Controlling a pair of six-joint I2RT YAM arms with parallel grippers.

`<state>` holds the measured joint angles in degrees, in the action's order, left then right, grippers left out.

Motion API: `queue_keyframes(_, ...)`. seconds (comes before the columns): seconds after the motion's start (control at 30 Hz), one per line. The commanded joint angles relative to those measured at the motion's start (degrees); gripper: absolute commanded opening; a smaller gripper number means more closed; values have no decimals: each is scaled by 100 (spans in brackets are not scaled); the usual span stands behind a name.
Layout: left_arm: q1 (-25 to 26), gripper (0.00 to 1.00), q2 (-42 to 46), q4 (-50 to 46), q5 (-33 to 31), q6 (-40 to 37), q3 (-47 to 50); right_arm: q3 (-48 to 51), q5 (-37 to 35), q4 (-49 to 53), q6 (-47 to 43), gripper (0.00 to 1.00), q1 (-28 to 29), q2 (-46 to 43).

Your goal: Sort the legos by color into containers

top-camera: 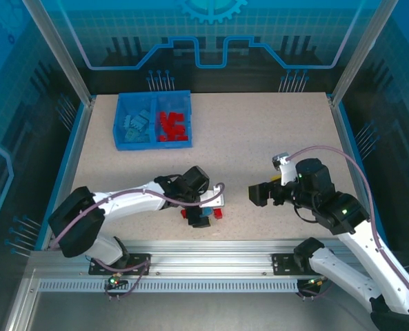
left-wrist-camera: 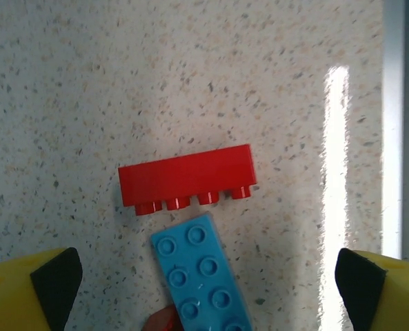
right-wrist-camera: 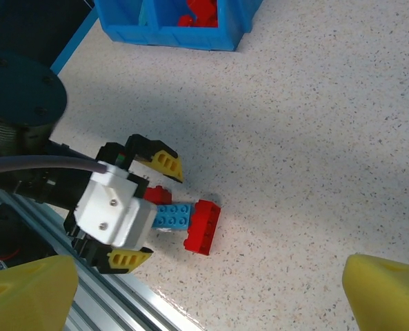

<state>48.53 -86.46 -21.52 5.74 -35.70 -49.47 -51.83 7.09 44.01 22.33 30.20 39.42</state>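
The left hand [left-wrist-camera: 204, 286] is hanging low with fingers [left-wrist-camera: 56, 279] wide apart, straddling a light blue plastic brick [left-wrist-camera: 201, 276] lying studs-up, touching or nearly touching a bright red plastic brick [left-wrist-camera: 185, 183] tipped on its side; closing is risking a pinch on both colours or knocking the red one away. Its arm is stretching low along the near worktop [top-camera: 259, 138]; the right hand [top-camera: 259, 195], likewise spread, is waiting nearby, and the shallow blue divided plastic bin [top-camera: 120, 131] is sitting far back.

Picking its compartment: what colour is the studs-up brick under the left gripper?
Light blue brick, clearest in left wrist view.
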Motion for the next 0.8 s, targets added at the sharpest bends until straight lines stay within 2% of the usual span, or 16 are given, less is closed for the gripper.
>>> queue_keyframes(0.0,42,92,-340,-568,-347,184,-323,68,176,38,52,100,-121,-92)
queue_keyframes(0.17,78,85,-726,-648,-130,213,-510,29,160,120,63,100,-196,-75)
queue_keyframes(0.27,109,79,-927,-641,-173,205,-554,-45,152,193,70,100,-214,-83)
queue_keyframes(0.37,149,76,-1093,-661,-247,119,-585,-47,113,205,69,100,-216,-126)
queue_keyframes(0.6,207,53,-1487,-836,-301,4,-747,-61,-39,270,188,100,-233,-141)
queue_keyframes(0.77,218,37,-1460,-693,-398,-15,-715,-160,-157,336,210,100,-242,-174)
